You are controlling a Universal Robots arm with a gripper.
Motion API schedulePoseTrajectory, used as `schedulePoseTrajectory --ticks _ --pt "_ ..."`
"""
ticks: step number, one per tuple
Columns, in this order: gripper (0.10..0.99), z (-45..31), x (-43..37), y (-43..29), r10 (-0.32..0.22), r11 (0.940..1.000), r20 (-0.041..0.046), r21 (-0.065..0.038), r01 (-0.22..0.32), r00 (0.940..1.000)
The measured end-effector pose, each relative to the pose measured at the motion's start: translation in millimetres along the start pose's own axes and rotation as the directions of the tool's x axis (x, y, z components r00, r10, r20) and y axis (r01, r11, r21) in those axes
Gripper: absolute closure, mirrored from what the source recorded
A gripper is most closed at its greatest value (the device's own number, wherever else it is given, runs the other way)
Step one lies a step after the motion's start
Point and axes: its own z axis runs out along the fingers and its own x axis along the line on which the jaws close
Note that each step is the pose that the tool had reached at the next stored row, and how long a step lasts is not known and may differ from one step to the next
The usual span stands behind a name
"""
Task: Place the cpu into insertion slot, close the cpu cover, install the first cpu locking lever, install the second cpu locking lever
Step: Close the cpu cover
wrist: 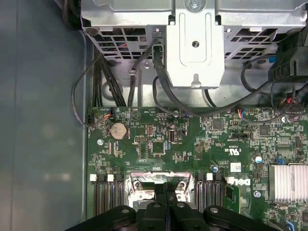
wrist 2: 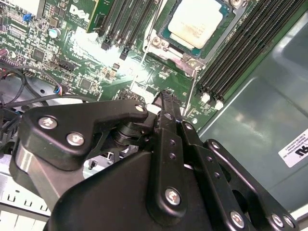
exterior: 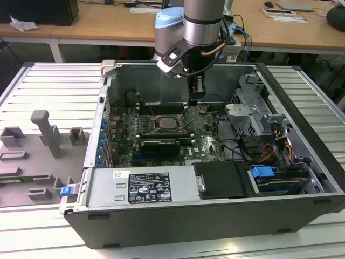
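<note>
Cpu [wrist 2: 199, 21] is seated in the insertion slot [exterior: 168, 123], pale top up. Slot sits mid-motherboard [wrist: 159, 125], inside the open PC case [exterior: 215, 226]. So step 1 looks done.

Cpu cover [wrist 2: 161, 44] appears to lie flat round the chip w/ the chip showing thru its window, so step 2 prob done too.

Gripper [wrist 2: 165, 96] is clenched, fingers pressed together, nothing visible btwn them. In the exterior view it hangs low over the board at approx 2 o'clock from the slot, close by, not over the chip.

In the second wrist view a thin wire locking lever [wrist 2: 192, 96] runs just beside the fingertips. Can't tell if they touch, or if it's latched.

My read: work is at the lever stage. Neither lever is clearly hooked down, so both lever steps count as left.
</note>
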Motion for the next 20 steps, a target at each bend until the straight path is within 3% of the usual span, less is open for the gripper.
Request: schedulePoseTrajectory --ticks 20 --pt "0.980 2.8 0.0 4.7 0.000 1.0000 -0.0001 0.000 0.000 1.0000"
